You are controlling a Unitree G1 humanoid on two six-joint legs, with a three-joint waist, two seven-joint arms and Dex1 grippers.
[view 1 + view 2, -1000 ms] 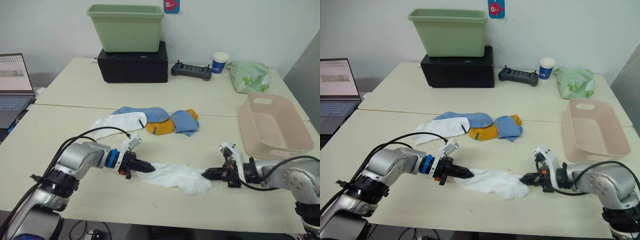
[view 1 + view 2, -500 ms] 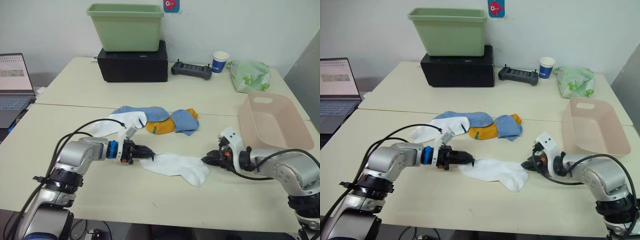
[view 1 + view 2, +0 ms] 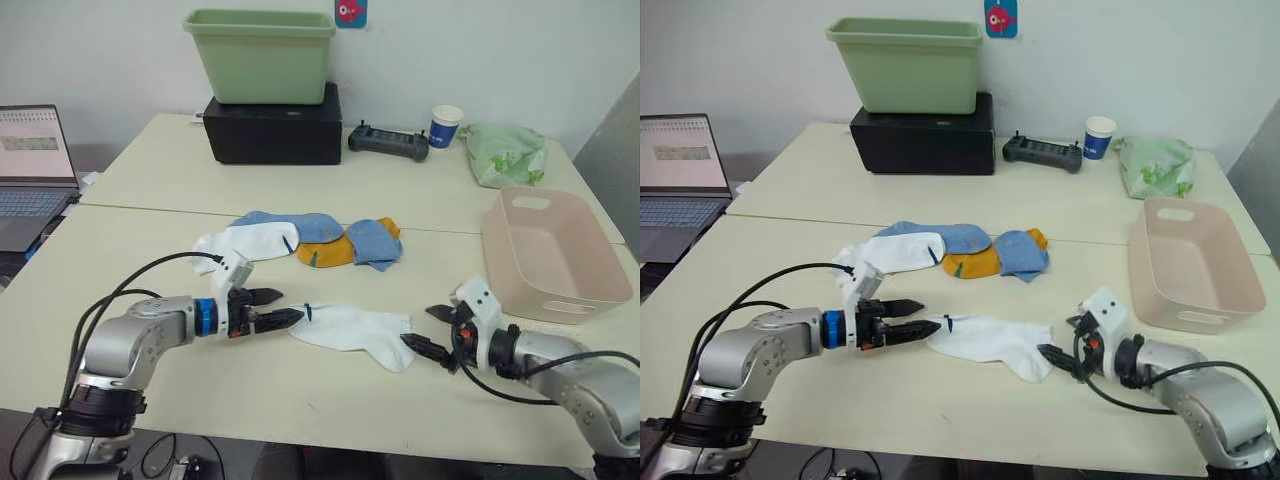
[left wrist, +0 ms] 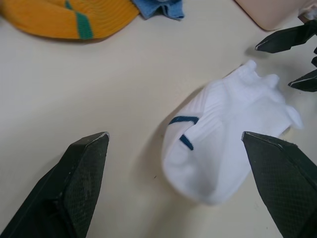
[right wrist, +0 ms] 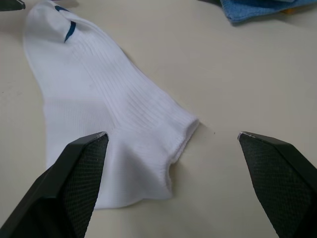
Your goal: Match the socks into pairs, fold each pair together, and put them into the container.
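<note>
On the near part of the cream table (image 3: pixel 120 240), a white ribbed fabric sock with a dark mark (image 3: pixel 352 327) lies flat between the left gripper (image 3: pixel 277 308) and the right gripper (image 3: pixel 428 330), both with fingers spread and off the cloth. Its mate (image 3: pixel 240 243) sits in the pile behind, and the pale pink plastic basin (image 3: pixel 548 250) stands well apart. A shallow pinch could bunch the sock or slide it instead of lifting it.

Two white socks (image 3: pixel 352 328) (image 3: pixel 243 243), two blue socks (image 3: pixel 300 226) (image 3: pixel 371 243) and one orange sock (image 3: pixel 325 256) are counted; a second orange piece cannot be separated. One pink basin (image 3: pixel 520 269) is counted.
</note>
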